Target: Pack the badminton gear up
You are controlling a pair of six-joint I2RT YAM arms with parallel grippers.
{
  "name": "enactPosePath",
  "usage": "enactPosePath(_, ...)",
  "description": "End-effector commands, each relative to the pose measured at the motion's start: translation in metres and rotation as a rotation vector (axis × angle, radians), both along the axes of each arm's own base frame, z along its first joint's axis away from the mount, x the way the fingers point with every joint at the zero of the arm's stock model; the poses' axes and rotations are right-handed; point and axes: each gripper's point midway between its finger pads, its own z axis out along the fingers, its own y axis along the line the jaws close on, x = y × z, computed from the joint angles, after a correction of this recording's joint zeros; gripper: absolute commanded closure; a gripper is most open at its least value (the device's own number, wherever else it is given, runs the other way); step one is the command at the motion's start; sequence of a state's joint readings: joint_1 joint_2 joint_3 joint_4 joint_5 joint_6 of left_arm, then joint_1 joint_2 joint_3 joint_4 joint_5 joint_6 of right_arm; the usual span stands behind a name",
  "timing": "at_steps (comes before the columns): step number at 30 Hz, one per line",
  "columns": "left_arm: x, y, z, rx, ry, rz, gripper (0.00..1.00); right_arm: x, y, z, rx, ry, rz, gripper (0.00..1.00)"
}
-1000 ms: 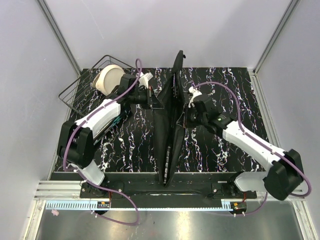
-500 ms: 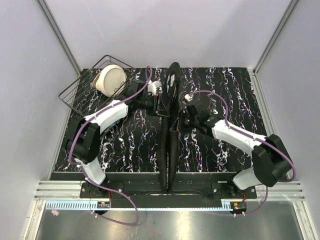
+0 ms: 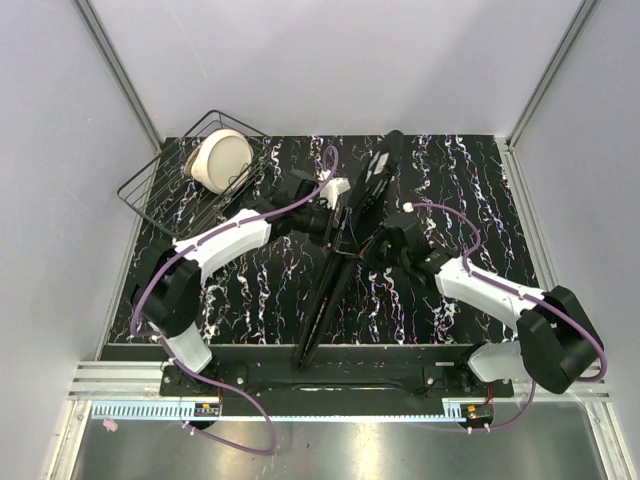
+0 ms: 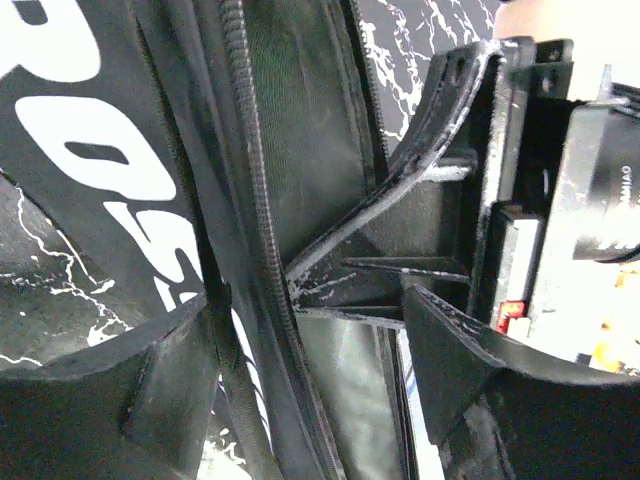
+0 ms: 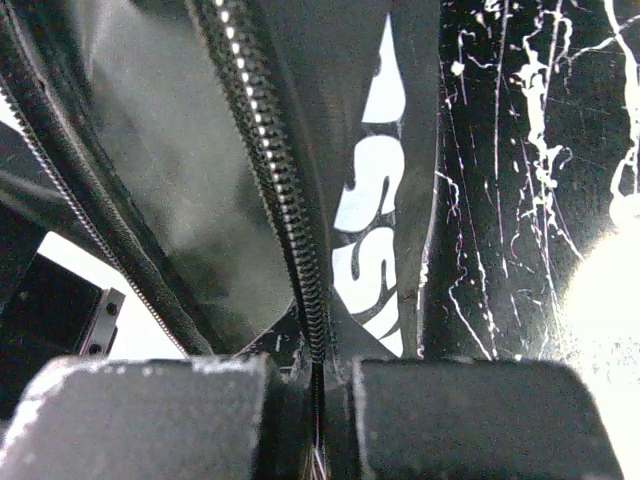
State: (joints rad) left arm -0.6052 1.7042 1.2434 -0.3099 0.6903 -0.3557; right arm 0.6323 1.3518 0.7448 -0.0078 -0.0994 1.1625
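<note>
1. The long black racket bag (image 3: 322,305) lies on the desk (image 3: 250,290). It runs on a slant, with its near end close to the desk's front edge between the two arm bases.
2. The bag stands on edge along its near half and looks thin from above. White lettering shows on its side in both wrist views.
3. The right claw (image 3: 372,245) reaches in from the right at the bag's middle. In the right wrist view this claw (image 5: 312,375) is pinched almost closed, with the bag's zipper (image 5: 270,170) edge clamped between the two pads.
4. The left claw (image 3: 338,215) is just past it, on the bag's left side. The two claws are close together with the bag between them.
5. In the left wrist view the left claw (image 4: 310,305) is spread wide. The zipper edge runs up through the gap and is not squeezed. The left finger is against the fabric; the right finger is apart from it.
6. The bag's far end points toward the far right-centre of the desk.
7. A black wire basket (image 3: 150,185) sits at the far left corner with a cream round object (image 3: 222,160) in it, well apart from the bag.
8. Rackets, shuttlecocks and tube: cannot tell where they are.
</note>
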Motion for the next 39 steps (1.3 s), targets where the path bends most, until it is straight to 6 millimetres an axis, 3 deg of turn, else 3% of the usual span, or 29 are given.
enactPosePath(1,0.003,-0.003,0.032,0.032,-0.217,-0.038,0.27,0.031,-0.01,0.071,0.153,-0.116,-0.213,0.99)
enactPosePath(9,-0.012,-0.008,0.022,0.122,-0.305,-0.108,0.27,0.036,-0.031,0.083,0.129,-0.114,-0.32,0.97)
enactPosePath(19,-0.03,-0.018,0.003,0.183,-0.313,-0.201,0.3,0.041,-0.04,0.089,0.129,-0.105,-0.342,0.95)
enactPosePath(23,-0.025,-0.016,0.001,0.218,-0.354,-0.172,0.28,0.04,-0.034,0.089,0.127,-0.093,-0.309,0.94)
enactPosePath(25,-0.019,-0.014,-0.003,0.242,-0.363,-0.146,0.35,0.039,-0.032,0.089,0.129,-0.092,-0.299,0.92)
enactPosePath(28,-0.007,-0.012,-0.009,0.28,-0.368,-0.085,0.51,0.037,-0.03,0.089,0.117,-0.119,-0.264,0.77)
enactPosePath(29,-0.005,-0.009,-0.012,0.3,-0.361,-0.071,0.7,0.036,-0.03,0.089,0.08,-0.161,-0.219,0.64)
enactPosePath(32,0.001,-0.002,-0.015,0.334,-0.356,-0.037,1.0,0.026,-0.034,0.087,-0.015,-0.258,-0.092,0.38)
enactPosePath(34,0.002,-0.001,-0.013,0.329,-0.348,-0.036,1.0,0.026,-0.053,0.083,-0.084,-0.308,-0.042,0.25)
enactPosePath(39,-0.004,-0.007,-0.009,0.235,-0.26,-0.061,1.0,0.021,-0.101,0.089,-0.204,-0.345,-0.002,0.17)
